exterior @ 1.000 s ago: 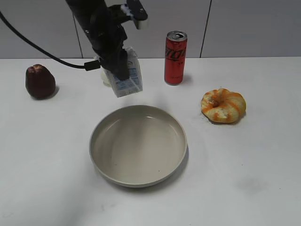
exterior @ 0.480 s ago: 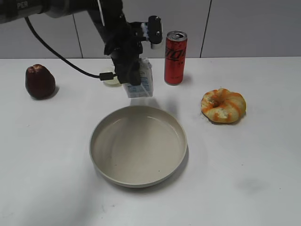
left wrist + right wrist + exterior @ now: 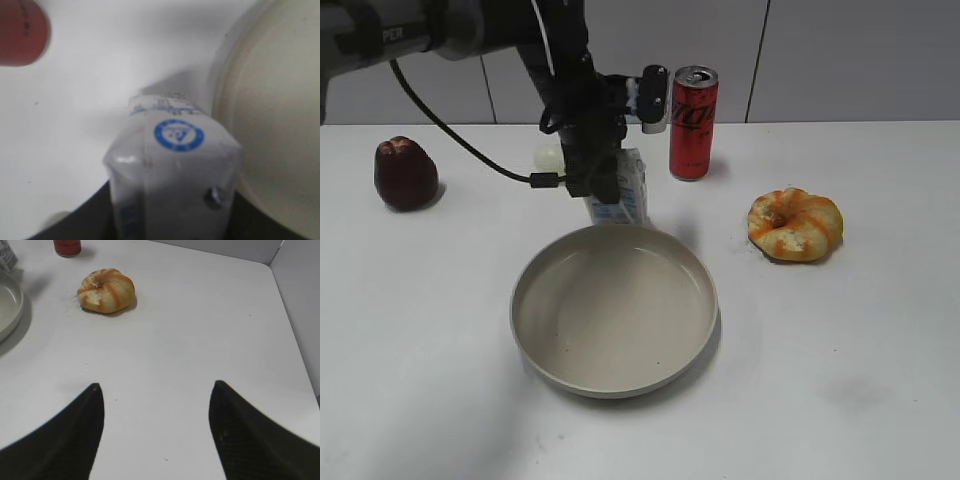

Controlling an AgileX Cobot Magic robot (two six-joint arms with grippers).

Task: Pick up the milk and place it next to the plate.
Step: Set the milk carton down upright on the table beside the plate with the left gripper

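Milk [image 3: 623,190] on white table [image 3: 840,350] (grey wall [image 3: 850,60])

White table [image 3: 880,380]: plate [image 3: 614,308], can [image 3: 693,123], pastry [image 3: 795,224].

Left arm [image 3: 565,70]: black housing, black cable looped alongside, white lettering near upper link. Right gripper [image 3: 155,435]: two dark, tapered fingers.
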